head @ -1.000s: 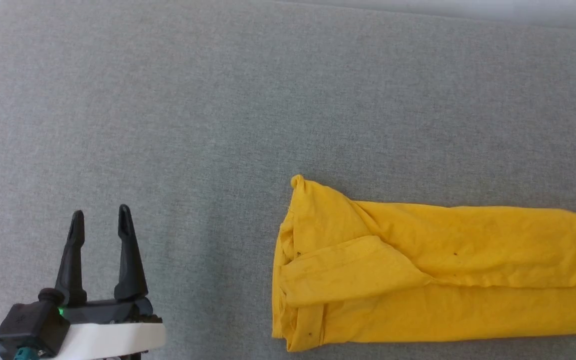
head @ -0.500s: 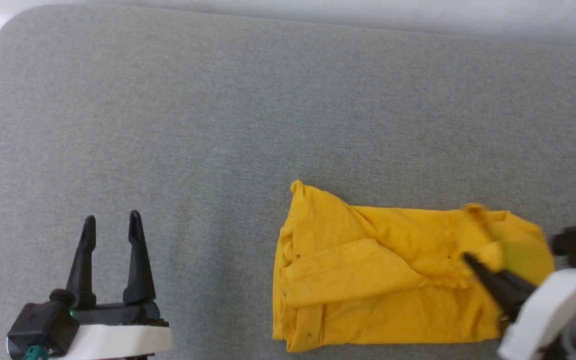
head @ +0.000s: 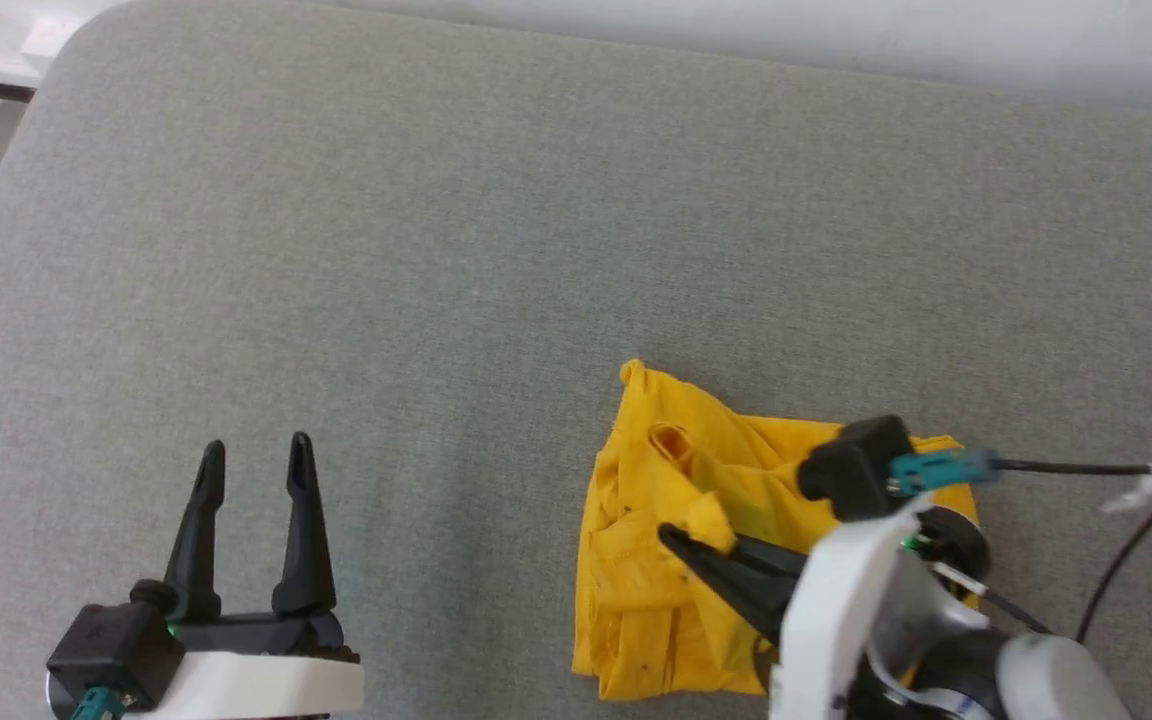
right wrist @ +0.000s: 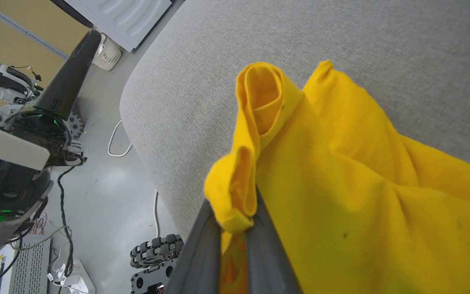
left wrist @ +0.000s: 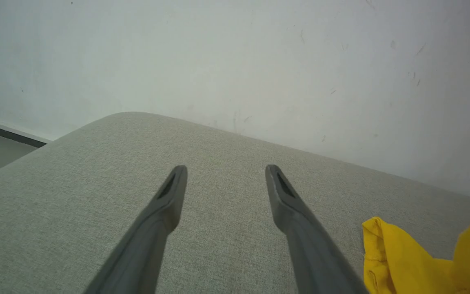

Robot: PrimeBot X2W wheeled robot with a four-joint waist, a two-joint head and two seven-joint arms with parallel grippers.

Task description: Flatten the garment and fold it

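The garment lies bunched on the grey cushion. The right gripper squeezes its edge in its jaws. Beside the garment, the left gripper hovers, jaws apart and empty. The fold looks half done.

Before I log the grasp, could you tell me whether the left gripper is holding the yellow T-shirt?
No, the left gripper is open over the grey cushion, apart from the yellow T-shirt.
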